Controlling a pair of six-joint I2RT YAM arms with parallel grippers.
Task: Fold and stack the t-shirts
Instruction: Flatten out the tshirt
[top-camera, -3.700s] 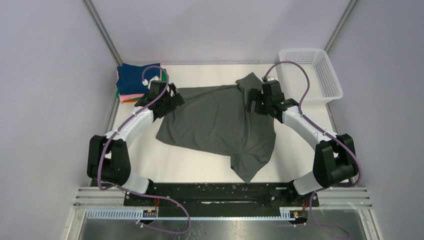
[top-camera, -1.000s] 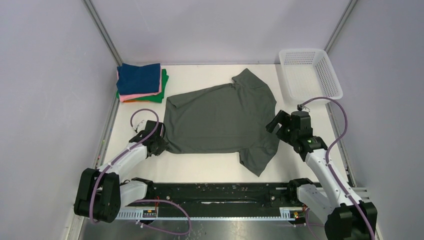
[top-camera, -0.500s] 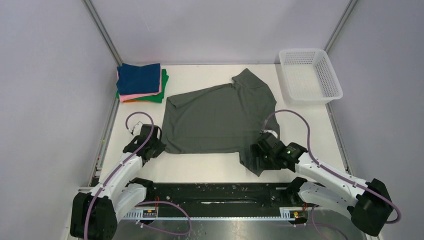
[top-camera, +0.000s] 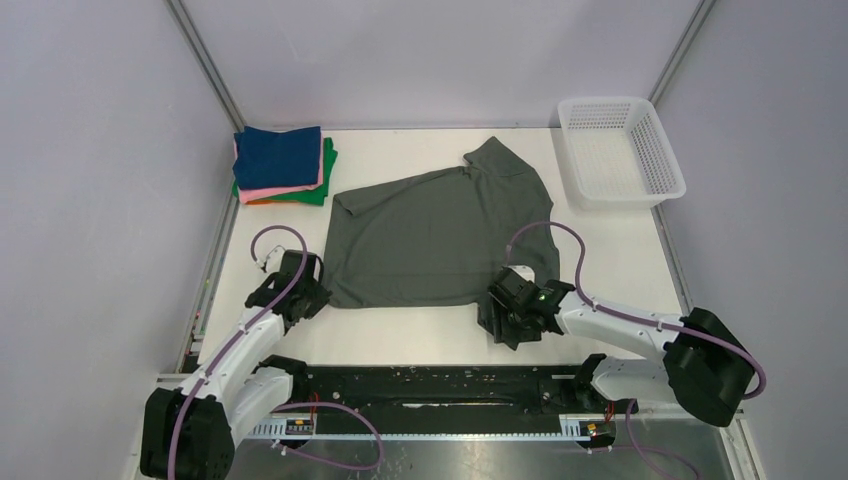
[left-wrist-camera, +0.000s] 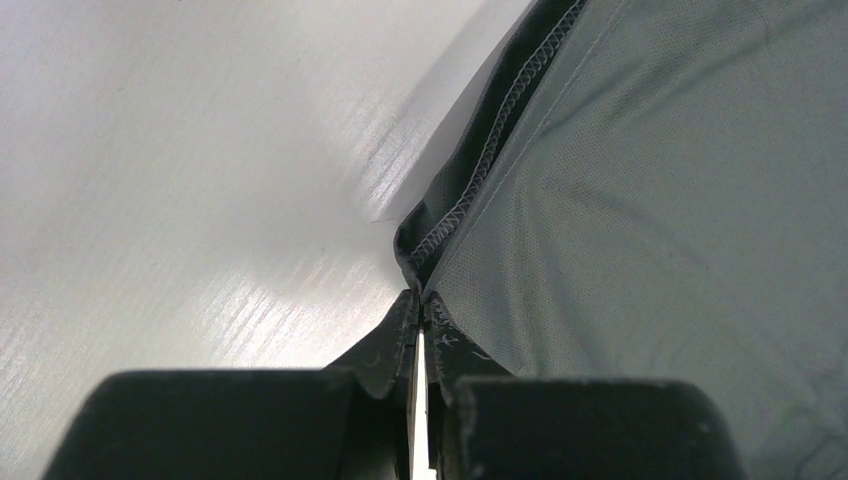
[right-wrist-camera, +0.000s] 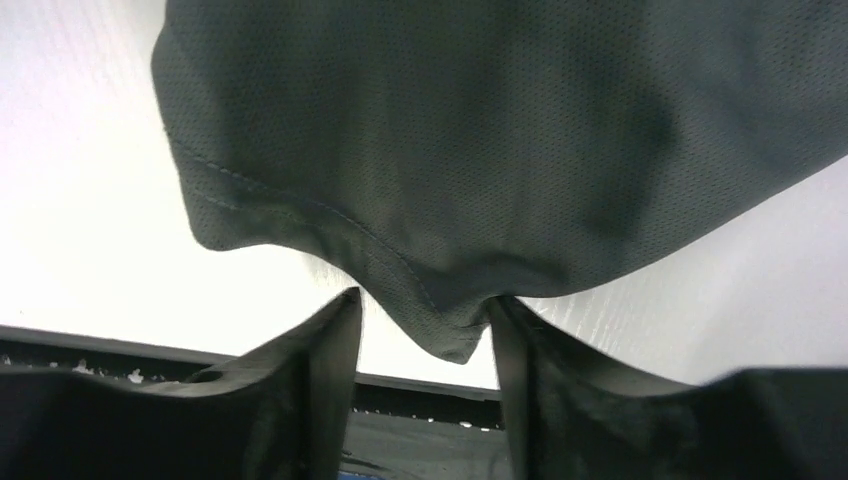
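A large dark grey-green t-shirt lies spread flat in the middle of the white table. My left gripper is shut on its near-left hem corner; in the left wrist view the stitched hem runs into the closed tips. My right gripper sits low at the near-right sleeve. In the right wrist view its fingers stand apart, with the sleeve's drooping tip hanging between them, touching the right finger only. Folded t-shirts, navy on top of pink, orange and green, are stacked at the far left.
A white mesh basket stands at the far right corner. The black base rail runs along the near edge, just in front of the right gripper. Grey walls close in both sides.
My right arm swung in from the right and dropped to the near-right sleeve, its fingers narrowing around the sleeve tip. The left gripper has clamped on the hem corner. The shirt lies flatter than before.
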